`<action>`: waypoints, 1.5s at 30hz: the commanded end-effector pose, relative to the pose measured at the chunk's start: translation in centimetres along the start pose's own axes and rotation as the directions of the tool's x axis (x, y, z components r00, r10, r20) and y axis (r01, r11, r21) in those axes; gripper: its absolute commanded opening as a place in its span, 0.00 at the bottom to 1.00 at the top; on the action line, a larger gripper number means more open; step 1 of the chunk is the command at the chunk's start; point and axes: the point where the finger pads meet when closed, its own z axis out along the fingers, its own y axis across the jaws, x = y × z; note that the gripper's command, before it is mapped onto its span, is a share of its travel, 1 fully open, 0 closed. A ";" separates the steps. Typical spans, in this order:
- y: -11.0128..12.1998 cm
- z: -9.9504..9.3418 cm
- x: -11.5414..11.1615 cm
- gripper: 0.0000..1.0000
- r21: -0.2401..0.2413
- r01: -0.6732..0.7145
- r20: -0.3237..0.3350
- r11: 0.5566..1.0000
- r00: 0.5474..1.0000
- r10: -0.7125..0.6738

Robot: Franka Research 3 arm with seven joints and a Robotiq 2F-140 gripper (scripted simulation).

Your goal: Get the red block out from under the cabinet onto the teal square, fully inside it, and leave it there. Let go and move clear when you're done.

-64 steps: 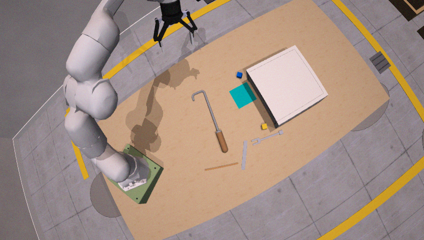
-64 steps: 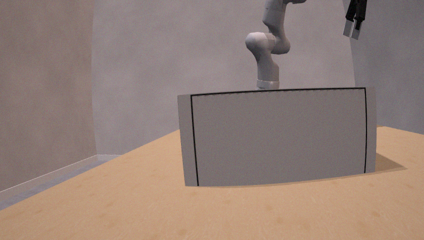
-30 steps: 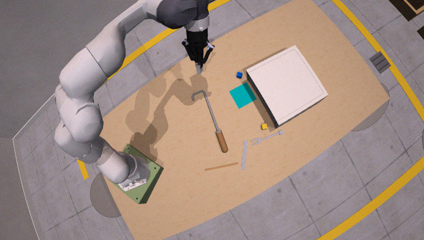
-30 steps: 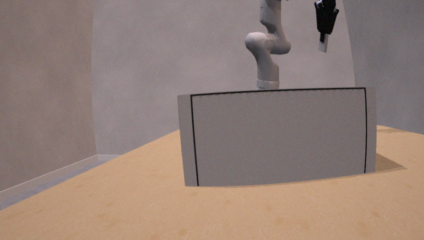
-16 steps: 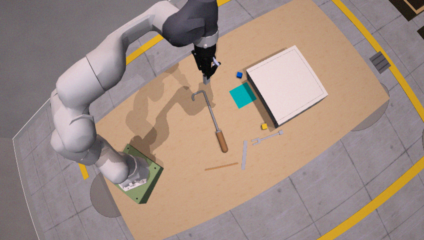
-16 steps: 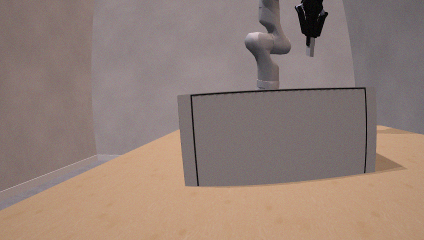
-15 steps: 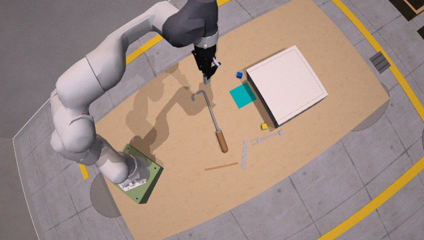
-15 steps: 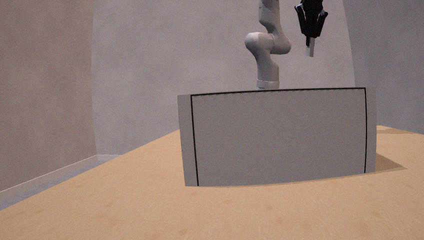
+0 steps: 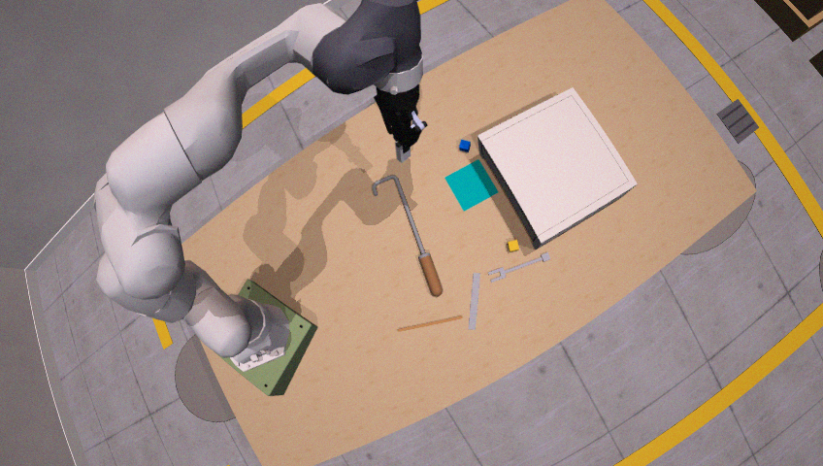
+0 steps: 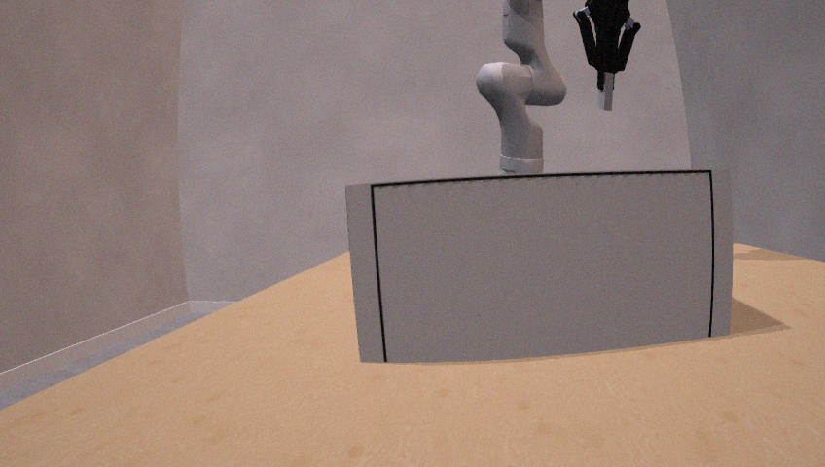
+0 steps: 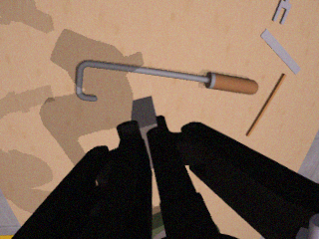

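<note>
Red block is hidden from us, presumably beneath the white cabinet point(image 9: 557, 167) point(image 10: 544, 266), right of centre in the top view; small and rigid, we judge, best hooked behind. Our fingers point(image 9: 403, 152) point(image 10: 604, 98) are fully closed, gripping nothing.

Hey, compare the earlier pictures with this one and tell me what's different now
The end effector has swung in from beyond the table's far edge, in the top view moving right and down toward the hooked tool. Its fingers, apart at first, are now shut with nothing held. The hooked tool, blue block, yellow block, teal square and cabinet stayed put.
</note>
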 end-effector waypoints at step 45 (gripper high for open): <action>4.0 2.1 -1.1 0.00 0.038 -0.325 -0.036 0.945 0.944 0.327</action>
